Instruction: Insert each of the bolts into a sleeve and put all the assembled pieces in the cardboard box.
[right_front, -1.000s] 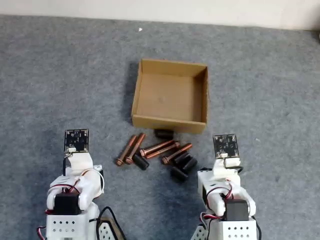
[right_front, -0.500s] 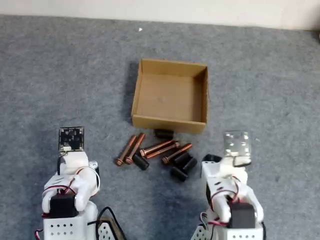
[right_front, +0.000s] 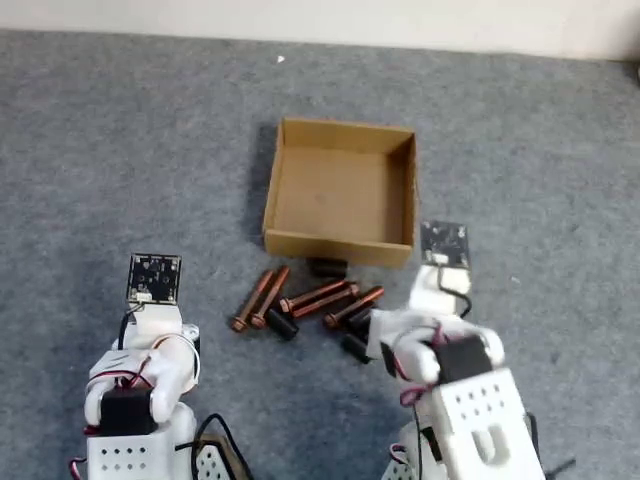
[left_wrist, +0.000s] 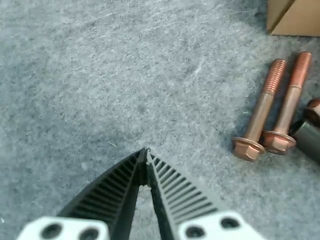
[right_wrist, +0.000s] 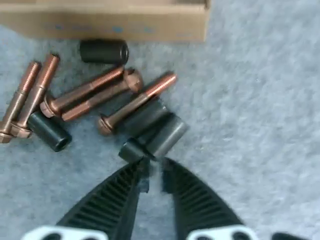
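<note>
progress: nothing is finished, as far as I can judge; no bolt sits in a sleeve and nothing is in the box
cardboard box (right_front: 336, 246): open top, bare inside, on the counter just beyond the loose parts
bolts: five copper ones lie flat in front of the box
side-by-side pair (right_front: 254, 298): lies on the left arm's side, heads toward the arms
crossed pair (right_front: 318, 296): in the middle, touching each other
single bolt (right_front: 354, 306): lies against the sleeve cluster
sleeves: black, all bare, all loose on the counter
sleeve by box (right_wrist: 104, 51): on its side, just beside the box's front wall
sleeve by pair (right_wrist: 48, 131): next to the heads of the side-by-side pair
sleeve cluster (right_wrist: 152, 127): bunched together; exact count is hard to tell
left claw (left_wrist: 146, 156): tips pressed together, nothing in it, low over bare carpet, apart from the side-by-side pair
right claw (right_wrist: 153, 172): parted by a narrow gap, grips nothing, tips just at the near end of the sleeve cluster
step in hand: looks like the first pick, probably a sleeve from the cluster
left to do: every bolt into a sleeve, then every assembled piece into the box
counter (right_front: 120, 150): covered in grey short-pile carpet
room: a pale strip runs along the far edge of the carpet in the high view; can't tell whether it is wall or floor
</note>
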